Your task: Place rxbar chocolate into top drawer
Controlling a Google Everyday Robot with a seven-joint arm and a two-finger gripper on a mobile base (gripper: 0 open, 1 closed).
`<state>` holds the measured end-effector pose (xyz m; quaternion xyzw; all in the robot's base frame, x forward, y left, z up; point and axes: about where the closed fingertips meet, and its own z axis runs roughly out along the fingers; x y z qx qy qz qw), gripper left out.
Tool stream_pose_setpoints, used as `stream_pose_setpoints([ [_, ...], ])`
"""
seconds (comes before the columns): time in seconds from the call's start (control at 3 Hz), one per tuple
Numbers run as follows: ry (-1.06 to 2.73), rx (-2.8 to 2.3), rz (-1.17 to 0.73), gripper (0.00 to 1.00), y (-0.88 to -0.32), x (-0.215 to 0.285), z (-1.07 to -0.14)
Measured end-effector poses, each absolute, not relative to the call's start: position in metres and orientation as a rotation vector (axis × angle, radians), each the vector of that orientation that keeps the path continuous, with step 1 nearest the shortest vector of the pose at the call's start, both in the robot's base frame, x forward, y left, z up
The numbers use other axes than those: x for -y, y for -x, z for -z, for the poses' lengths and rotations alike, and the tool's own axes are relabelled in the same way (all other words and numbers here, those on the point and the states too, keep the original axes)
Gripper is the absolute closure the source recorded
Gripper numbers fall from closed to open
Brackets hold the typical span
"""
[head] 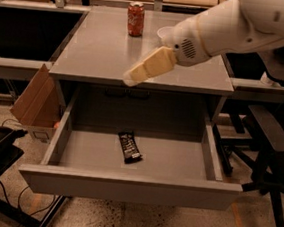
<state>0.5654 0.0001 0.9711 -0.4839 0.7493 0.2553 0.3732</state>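
Observation:
The rxbar chocolate, a dark flat bar with pale lettering, lies on the grey floor of the top drawer, near the middle. The drawer stands pulled wide open below the tabletop. My gripper hovers above the table's front edge, well above the bar and apart from it, on the end of the white arm that reaches in from the upper right. Nothing shows in it.
A red soda can stands at the back of the grey table. A white bowl is mostly hidden behind the arm. A cardboard box leans at the left, and a dark office chair stands at the right.

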Motion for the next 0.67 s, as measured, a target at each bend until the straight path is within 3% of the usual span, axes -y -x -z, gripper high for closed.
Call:
stream_pose_setpoints([
  [0.67, 0.857, -1.815, -0.589, 0.0, -0.534, 0.087, -0.991],
])
